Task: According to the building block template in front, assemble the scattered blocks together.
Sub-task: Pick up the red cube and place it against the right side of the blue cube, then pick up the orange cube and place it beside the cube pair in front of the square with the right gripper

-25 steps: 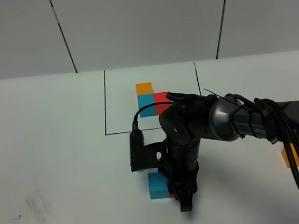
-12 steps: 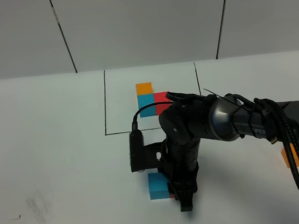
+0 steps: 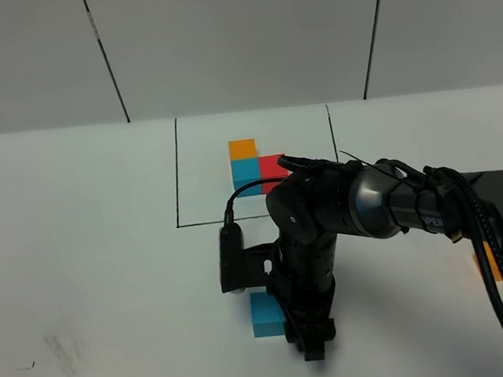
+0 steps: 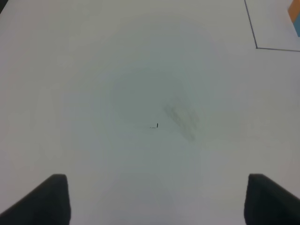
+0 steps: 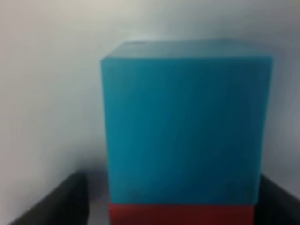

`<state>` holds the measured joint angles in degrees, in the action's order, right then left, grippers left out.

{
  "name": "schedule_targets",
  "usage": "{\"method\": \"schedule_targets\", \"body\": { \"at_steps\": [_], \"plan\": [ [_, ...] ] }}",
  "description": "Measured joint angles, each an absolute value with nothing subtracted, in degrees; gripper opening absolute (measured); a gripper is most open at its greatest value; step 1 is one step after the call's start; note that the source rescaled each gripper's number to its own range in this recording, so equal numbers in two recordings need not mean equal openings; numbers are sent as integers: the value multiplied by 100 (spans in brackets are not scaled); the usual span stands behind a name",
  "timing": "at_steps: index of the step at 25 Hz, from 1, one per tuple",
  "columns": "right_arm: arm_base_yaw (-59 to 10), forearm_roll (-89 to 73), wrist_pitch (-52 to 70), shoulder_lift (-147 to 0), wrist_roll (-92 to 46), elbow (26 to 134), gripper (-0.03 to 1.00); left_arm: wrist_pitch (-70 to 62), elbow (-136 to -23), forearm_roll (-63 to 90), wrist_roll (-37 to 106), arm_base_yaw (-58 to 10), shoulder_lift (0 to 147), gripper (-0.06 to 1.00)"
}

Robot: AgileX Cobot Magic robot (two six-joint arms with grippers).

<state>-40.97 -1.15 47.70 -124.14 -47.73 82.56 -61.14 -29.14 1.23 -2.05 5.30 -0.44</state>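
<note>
The building block template (image 3: 251,164) is an orange, blue and red trio inside a black drawn rectangle at the table's back middle. Of the scattered blocks, a blue cube (image 3: 265,314) lies near the front, and the right wrist view shows it (image 5: 185,124) touching a red cube (image 5: 180,214). My right gripper (image 3: 312,338) reaches across and points down right beside the blue cube. Its fingers (image 5: 61,201) stand open, apart from the red cube's sides. An orange cube (image 3: 484,260) peeks out behind the right arm. My left gripper (image 4: 159,201) is open over bare table.
The right arm's dark bulk (image 3: 360,205) covers the table's middle right and hides the red cube from the high camera. A faint smudge and small mark (image 3: 62,349) lie front left. A corner of the template's frame (image 4: 256,44) shows in the left wrist view.
The right gripper's jaws have parted from shut to open around the red cube. The red sliver beside the blue cube is now hidden under the gripper. The left arm has not moved.
</note>
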Motion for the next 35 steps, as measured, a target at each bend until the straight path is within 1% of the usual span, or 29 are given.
{"method": "schedule_targets", "body": {
  "at_steps": [1, 3, 4, 5, 8, 10, 12, 15, 18, 19, 21, 23, 26, 29, 32, 35],
  "plan": [
    [-4097, -115, 4750, -12414, -4729, 8261, 62, -6114, -2914, 123, -205, 530, -44, 72],
    [-4097, -110, 4750, -12439, -4657, 8323, 85, -6114, -2914, 123, -205, 530, -44, 72],
    [-4097, -109, 4756, -12447, -4609, 8390, 91, -6114, -2914, 123, -205, 530, -44, 72],
    [-4097, -102, 4783, -12455, -4561, 8476, 94, -6114, -2914, 123, -205, 530, -44, 72],
    [-4097, -83, 5137, -12417, -4402, 8824, 99, -6114, -2914, 123, -205, 530, -44, 72],
    [-4097, 0, 5548, -12299, -4171, 9083, 100, -6114, -2914, 123, -205, 530, -44, 72],
    [-4097, 181, 6011, -12123, -3716, 9370, 98, -6114, -2914, 123, -205, 530, -44, 72],
    [-4097, 550, 6714, -11762, -2881, 9623, 86, -6114, -2914, 123, -205, 530, -44, 72],
    [-4017, 916, 6887, -11321, -1946, 9672, 73, -6114, -2914, 123, -205, 530, -44, 72],
    [-3942, 976, 6894, -11162, -1639, 9678, 69, -6114, -2914, 123, -205, 530, -44, 72],
    [-3587, 1102, 6900, -10838, -1160, 9678, 66, -6114, -2914, 123, -205, 530, -44, 72],
    [-3054, 1179, 6900, -10589, -795, 9678, 65, -6114, -2914, 123, -205, 530, -44, 72],
    [-1990, 1196, 6906, -10369, -315, 9682, 65, -6114, -2914, 123, -205, 530, -44, 72],
    [-950, 883, 6922, -10339, 0, 9682, 65, -6114, -2914, 123, -205, 530, -44, 72],
    [-418, 417, 6950, -10428, 0, 9682, 65, -6114, -2914, 123, -205, 530, -44, 72],
    [-223, 408, 6950, -10648, 321, 9682, 65, -6114, -2914, 123, -205, 530, -44, 72]
  ]
}}
